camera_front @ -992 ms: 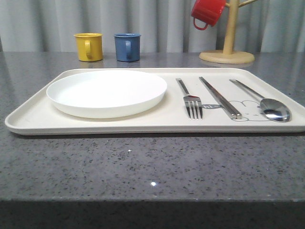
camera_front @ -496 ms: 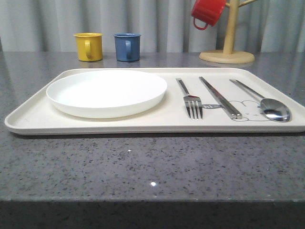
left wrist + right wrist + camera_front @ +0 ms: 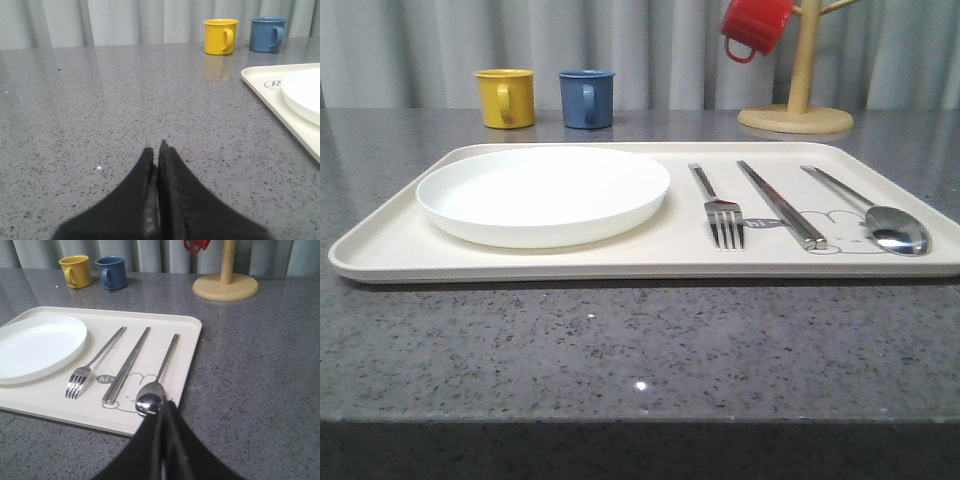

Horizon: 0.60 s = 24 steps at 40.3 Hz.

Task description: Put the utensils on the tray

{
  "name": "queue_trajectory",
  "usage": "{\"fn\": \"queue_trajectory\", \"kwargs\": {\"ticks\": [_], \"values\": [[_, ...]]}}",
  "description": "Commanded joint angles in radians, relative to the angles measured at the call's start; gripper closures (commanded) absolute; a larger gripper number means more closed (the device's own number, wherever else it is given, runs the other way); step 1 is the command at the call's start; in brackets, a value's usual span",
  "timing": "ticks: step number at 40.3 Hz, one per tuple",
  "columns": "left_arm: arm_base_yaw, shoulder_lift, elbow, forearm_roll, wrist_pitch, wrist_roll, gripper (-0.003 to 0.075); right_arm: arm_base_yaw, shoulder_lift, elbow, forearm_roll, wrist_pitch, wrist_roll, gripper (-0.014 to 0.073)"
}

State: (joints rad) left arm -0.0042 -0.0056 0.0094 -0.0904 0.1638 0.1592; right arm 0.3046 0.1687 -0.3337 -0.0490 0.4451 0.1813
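On the cream tray point(image 3: 620, 262) lie a round white plate point(image 3: 542, 193) at the left, then a silver fork point(image 3: 718, 205), a pair of metal chopsticks point(image 3: 782, 203) and a long-handled spoon point(image 3: 873, 214) side by side at the right. The right wrist view shows the same row: fork point(image 3: 95, 360), chopsticks point(image 3: 128, 362), spoon point(image 3: 161, 375) and plate point(image 3: 37, 346) on the tray point(image 3: 190, 335). My right gripper point(image 3: 164, 405) is shut and empty, its tip in front of the spoon's bowl. My left gripper point(image 3: 156, 150) is shut and empty over bare counter, left of the tray point(image 3: 260, 80).
A yellow mug point(image 3: 506, 97) and a blue mug point(image 3: 587, 98) stand behind the tray on the grey speckled counter point(image 3: 640, 350). A wooden mug tree point(image 3: 798, 90) with a red mug point(image 3: 755, 27) hanging on it stands at the back right.
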Motion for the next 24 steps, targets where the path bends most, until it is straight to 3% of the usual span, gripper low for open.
{"fn": "queue_trajectory", "kwargs": {"ticks": [1,18,24], "values": [[0.002,-0.022,-0.003,-0.007,-0.086,-0.01,0.0738,-0.001,0.011,-0.026,-0.014,-0.083,-0.011,0.067],[0.002,-0.022,-0.003,-0.007,-0.086,-0.01,0.0738,-0.004,0.004,-0.012,-0.054,-0.1,-0.014,0.067],[0.002,-0.022,-0.003,-0.007,-0.086,-0.01,0.0738,-0.085,-0.034,0.083,0.021,-0.177,-0.1,0.067]]}}
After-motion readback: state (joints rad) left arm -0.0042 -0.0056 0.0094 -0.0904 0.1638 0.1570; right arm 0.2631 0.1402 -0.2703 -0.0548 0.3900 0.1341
